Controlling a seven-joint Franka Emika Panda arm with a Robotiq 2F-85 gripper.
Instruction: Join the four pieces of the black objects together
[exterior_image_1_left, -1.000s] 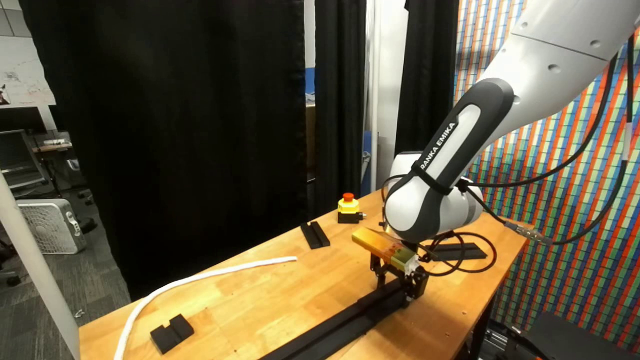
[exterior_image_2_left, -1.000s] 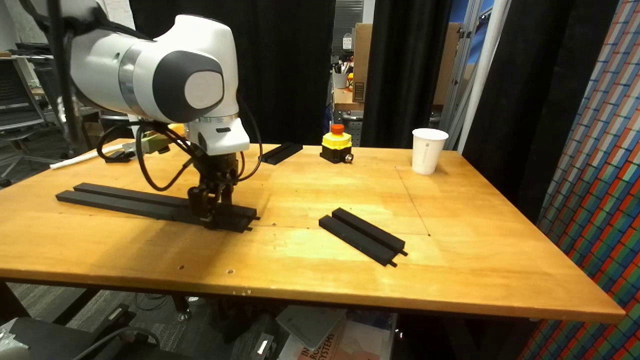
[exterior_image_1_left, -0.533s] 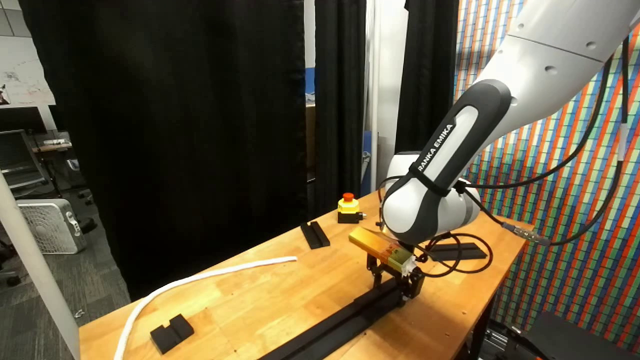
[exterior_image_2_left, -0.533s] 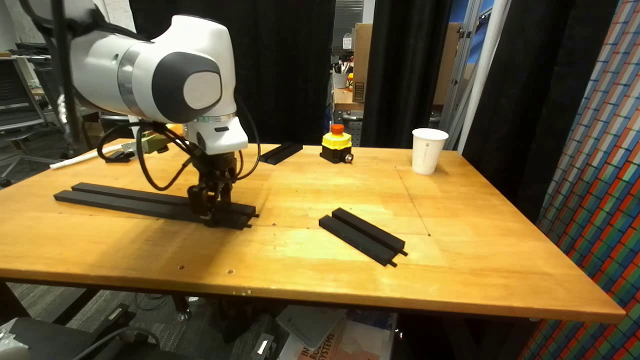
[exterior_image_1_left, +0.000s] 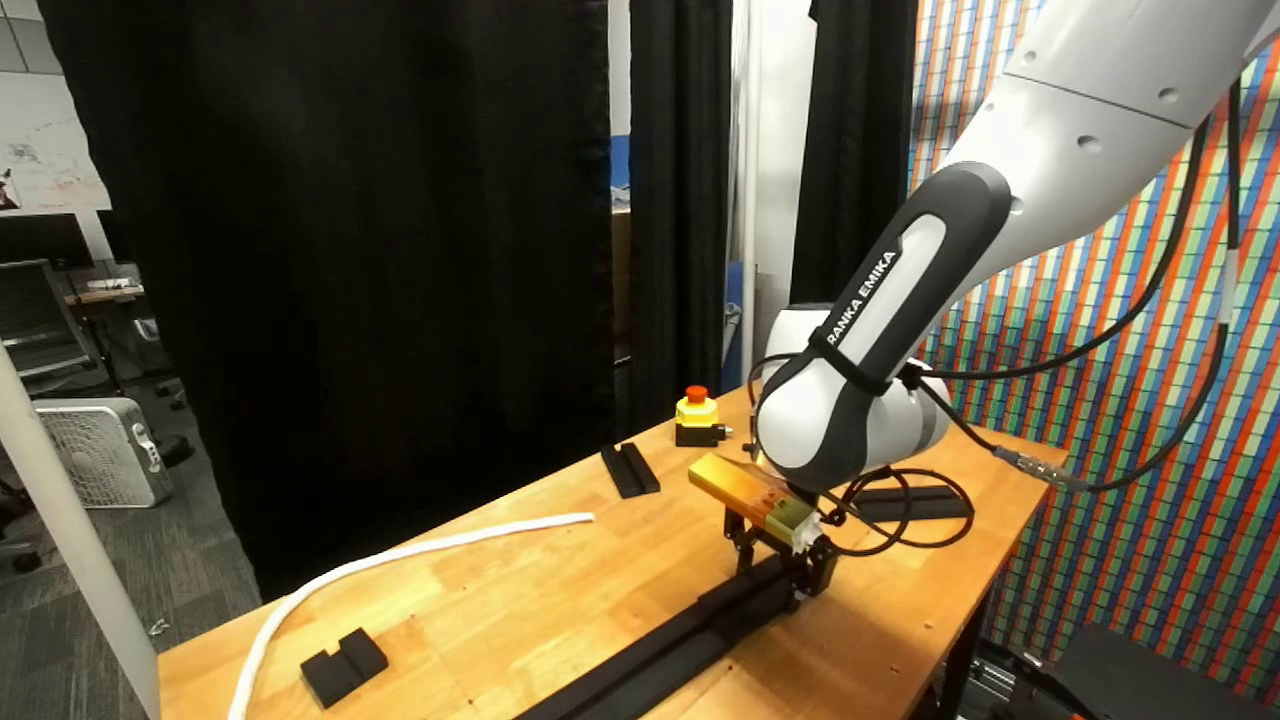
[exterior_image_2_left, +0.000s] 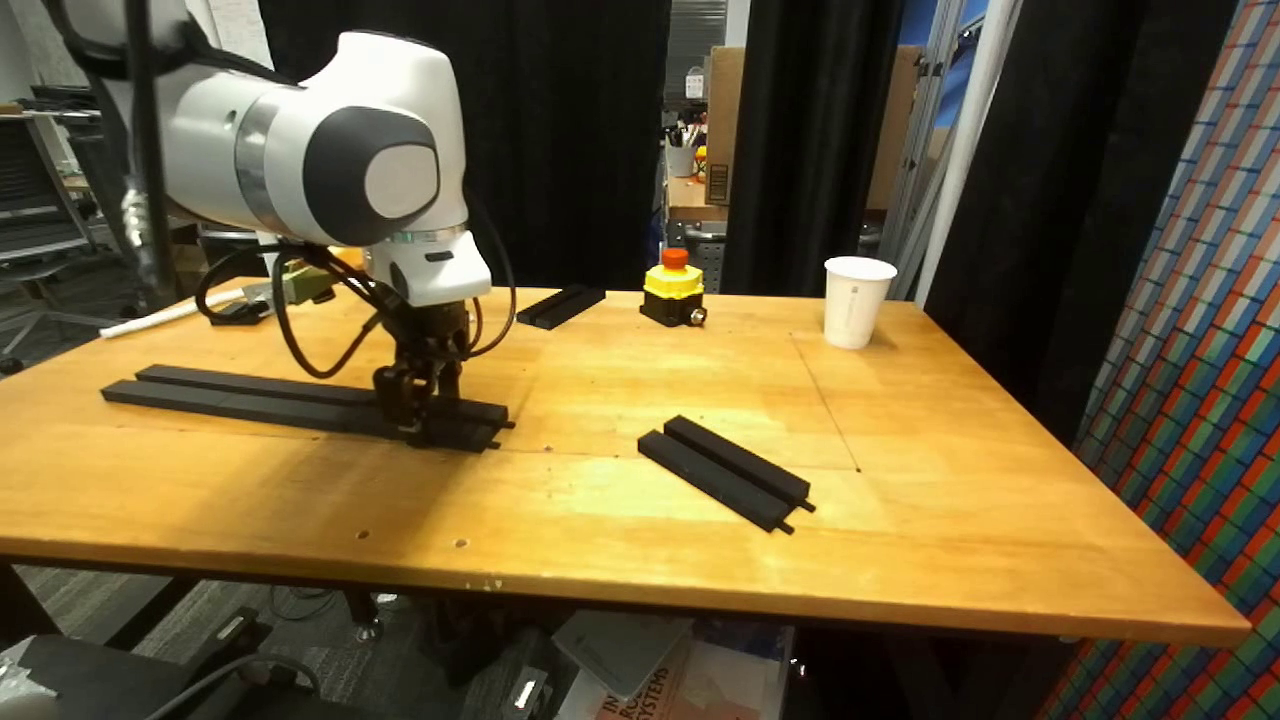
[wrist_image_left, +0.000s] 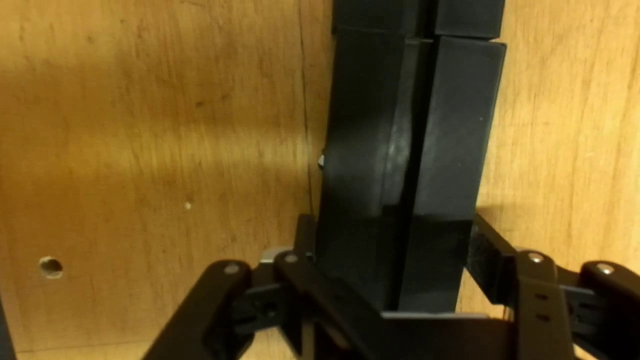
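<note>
My gripper is partly open across a matte-black grooved bar, one finger against each long side. In both exterior views the gripper is down at table height. The bar between my fingers lies in line with a long black strip. In the wrist view a thin seam and slight sideways offset show where they meet. Two pegs stick out of this bar's free end. A separate bar with two pegs lies apart. Another black bar lies at the back.
A small notched black block lies near a white cord. A yellow emergency stop with a red button stands near the back edge. A white paper cup stands beyond it. Arm cables hang in loops beside the wrist.
The gripper has moved a little to the left in both exterior views with the bar in it. The long strip has slid along with it. The separate bars have not moved.
</note>
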